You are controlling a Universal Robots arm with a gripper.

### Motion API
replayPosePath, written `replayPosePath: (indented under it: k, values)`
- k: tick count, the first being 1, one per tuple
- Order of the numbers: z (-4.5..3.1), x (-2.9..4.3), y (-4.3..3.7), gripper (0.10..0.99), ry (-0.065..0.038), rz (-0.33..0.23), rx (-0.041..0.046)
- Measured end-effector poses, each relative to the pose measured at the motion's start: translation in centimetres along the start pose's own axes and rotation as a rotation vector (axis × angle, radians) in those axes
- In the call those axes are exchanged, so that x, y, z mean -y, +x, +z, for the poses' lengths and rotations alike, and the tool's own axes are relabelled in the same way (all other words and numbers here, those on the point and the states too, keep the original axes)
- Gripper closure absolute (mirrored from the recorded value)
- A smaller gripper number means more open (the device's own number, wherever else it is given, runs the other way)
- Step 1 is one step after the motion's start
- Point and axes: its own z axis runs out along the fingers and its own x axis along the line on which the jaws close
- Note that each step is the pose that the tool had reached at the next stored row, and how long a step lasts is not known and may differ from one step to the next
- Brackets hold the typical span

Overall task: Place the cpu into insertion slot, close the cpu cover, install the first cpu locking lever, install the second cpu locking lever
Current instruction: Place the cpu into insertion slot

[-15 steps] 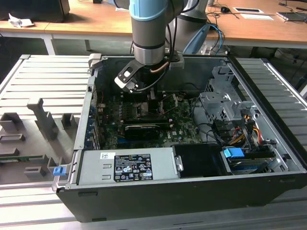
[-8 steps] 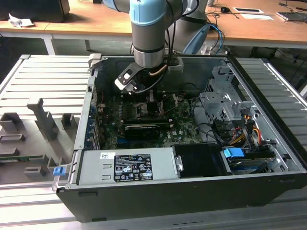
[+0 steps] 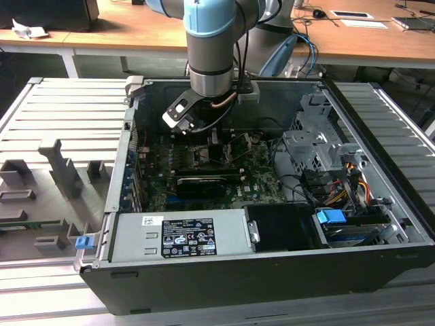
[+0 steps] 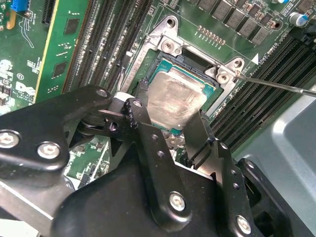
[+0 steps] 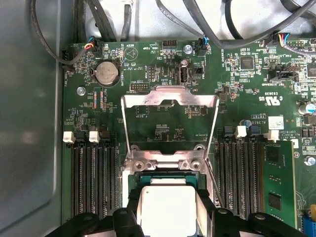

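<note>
**A:** Where is the gripper?

**B:** The arm (image 3: 211,61) reaches down into the open computer case (image 3: 224,292). The gripper (image 4: 170,121) sits right over the insertion slot (image 4: 190,64) on the green motherboard (image 5: 148,69).

**A:** Is it holding anything?

**B:** Yes. In the second wrist view its two black fingers (image 4: 148,138) press on opposite edges of the cpu (image 4: 175,96), so it is clamped on the chip.

**A:** And the chip is in the socket?

**B:** It lies flat and square inside the socket's rim, silver top up. I can't quite make out whether it is fully seated or just above the contacts, because the fingers cover its near edge.

**A:** What about the cpu cover?

**B:** It's open. In the first wrist view the cpu cover (image 5: 143,98) stands tipped back on its hinge beyond the socket, and the board shows through its window.

**A:** Any levers?

**B:** One thin locking lever (image 4: 276,85) juts out from the socket's corner, across the memory slots (image 4: 281,61). It is not latched down.
</note>
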Motion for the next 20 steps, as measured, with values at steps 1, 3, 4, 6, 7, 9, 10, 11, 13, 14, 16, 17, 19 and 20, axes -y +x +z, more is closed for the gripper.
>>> replayPosePath:
  k: [1, 3, 4, 6, 7, 9, 10, 11, 13, 14, 16, 17, 19, 20]
  values:
    - [0.00, 0.00, 0.00, 0.545, 0.000, 0.000, -0.0001]
    - [0.00, 0.00, 0.00, 0.482, 0.000, 0.000, -0.0001]
    - [0.00, 0.00, 0.00, 0.482, 0.000, 0.000, -0.0001]
    - [-0.01, -0.01, 0.01, 0.482, 0.000, 0.000, 0.0001]
    - [-0.05, -0.01, 0.01, 0.482, 0.000, 0.000, 0.0003]
    - [-0.20, -0.02, 0.01, 0.482, 0.000, 0.000, 0.0006]
    - [-0.39, -0.04, 0.01, 0.482, 0.000, 0.000, 0.0007]
    - [-0.50, -0.05, 0.01, 0.482, 0.000, 0.000, 0.0009]
    - [-0.60, -0.06, 0.01, 0.565, 0.000, 0.000, 0.0017]
    - [-0.66, -0.06, 0.01, 0.627, 0.000, 0.000, 0.0021]
    - [-0.72, -0.07, 0.02, 0.749, 0.000, 0.000, 0.0032]
    - [-0.76, -0.07, 0.02, 0.808, 0.000, 0.000, 0.0041]
    - [-0.87, -0.08, 0.02, 0.929, 0.000, 0.000, 0.0049]
    - [-0.93, -0.08, 0.02, 0.980, 0.000, 0.000, 0.0052]
